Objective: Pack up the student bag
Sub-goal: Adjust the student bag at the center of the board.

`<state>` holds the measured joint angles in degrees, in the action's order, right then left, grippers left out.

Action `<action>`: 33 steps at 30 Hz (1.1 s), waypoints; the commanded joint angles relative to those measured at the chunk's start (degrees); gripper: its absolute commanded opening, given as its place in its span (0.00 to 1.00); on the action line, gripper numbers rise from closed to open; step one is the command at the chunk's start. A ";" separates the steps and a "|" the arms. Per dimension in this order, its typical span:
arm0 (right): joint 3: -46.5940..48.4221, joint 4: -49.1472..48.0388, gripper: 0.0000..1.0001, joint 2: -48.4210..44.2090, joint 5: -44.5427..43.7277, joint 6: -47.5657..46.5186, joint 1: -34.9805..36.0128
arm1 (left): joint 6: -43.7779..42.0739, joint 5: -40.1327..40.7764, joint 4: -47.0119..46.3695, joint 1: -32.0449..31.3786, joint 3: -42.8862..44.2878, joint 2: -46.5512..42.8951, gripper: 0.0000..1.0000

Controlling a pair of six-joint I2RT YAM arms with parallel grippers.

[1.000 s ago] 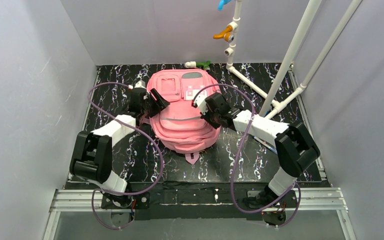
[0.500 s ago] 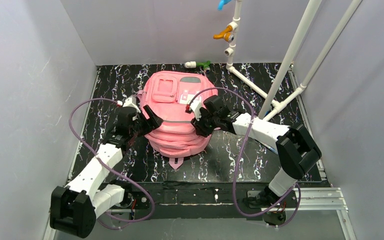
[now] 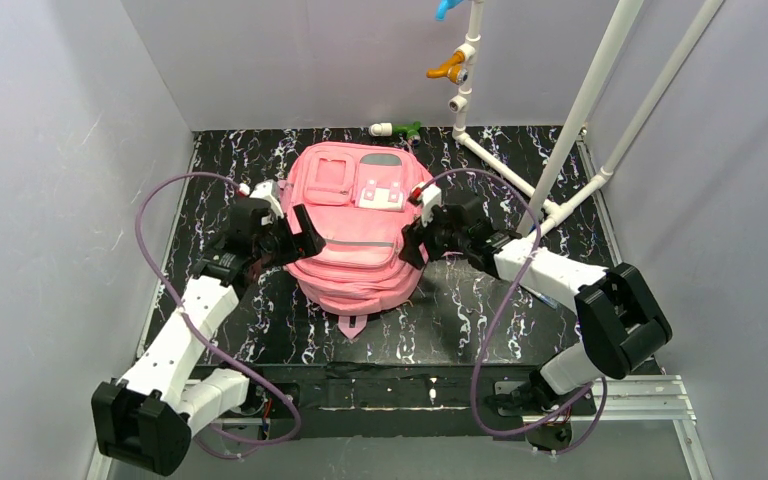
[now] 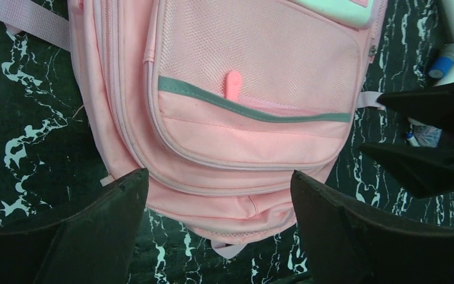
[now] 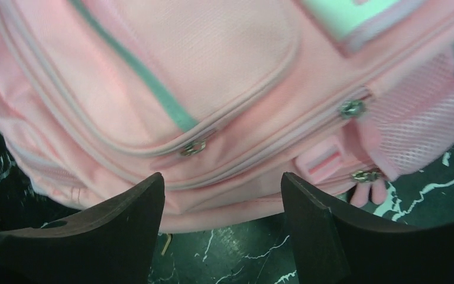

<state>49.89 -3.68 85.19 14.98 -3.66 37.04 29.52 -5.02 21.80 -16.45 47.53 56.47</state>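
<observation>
No legible text, white patch (image 3: 380, 194) on student bag (image 3: 356, 250) unreadable

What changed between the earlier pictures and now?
Both claws opened and let go of the student bag; the right claw drew back rightward, the left claw backed off leftward. The bag slid slightly left and nearer. White pipes unchanged.

The left arm (image 3: 185, 320) stretched forward from a low elbow, and the left jaws stood spread wide, pointing right. The right arm (image 3: 545, 270) bent at a raised elbow and reached leftward; the right jaws were parted too, facing the left jaws across a gap
</observation>
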 commanded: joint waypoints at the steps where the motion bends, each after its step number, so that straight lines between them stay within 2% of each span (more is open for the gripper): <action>1: 1.69 -9.25 0.82 -0.61 -2.01 14.27 -3.57 | -3.17 1.98 6.27 0.54 4.14 6.06 0.90; 4: 2.25 -13.20 0.89 1.15 -3.15 23.31 -4.06 | -1.37 -0.56 5.29 1.66 4.62 10.06 0.91; 8: 8.79 -8.59 0.90 8.71 -1.14 27.29 -4.08 | 2.19 -4.99 1.65 2.03 2.04 13.86 0.88; 11: 11.24 -11.79 0.89 14.65 3.36 29.88 -3.15 | 4.61 -8.52 -1.90 2.06 -1.93 14.16 0.85; 16: 19.76 -12.62 0.86 24.65 5.58 28.33 1.14 | 8.35 -10.43 -4.12 2.01 -7.61 11.39 0.83; 23: 40.46 -4.82 0.86 37.63 6.56 24.43 6.24 | 14.48 -10.28 -4.49 1.95 -14.44 4.02 0.83; 26: 44.47 1.63 0.89 38.79 4.53 21.95 5.88 | 13.92 -10.59 -4.34 1.96 -14.58 3.10 0.83; 29: 45.15 10.50 0.97 36.67 0.67 16.09 4.47 | 13.65 -12.88 -4.44 1.97 -13.33 4.04 0.83; 33: 37.04 12.88 0.98 27.61 -7.27 7.35 2.96 | 11.24 -11.53 0.22 1.98 -8.25 3.07 0.86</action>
<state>93.01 -1.63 121.25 14.59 12.49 41.32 42.17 -14.13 16.62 -14.00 34.52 60.60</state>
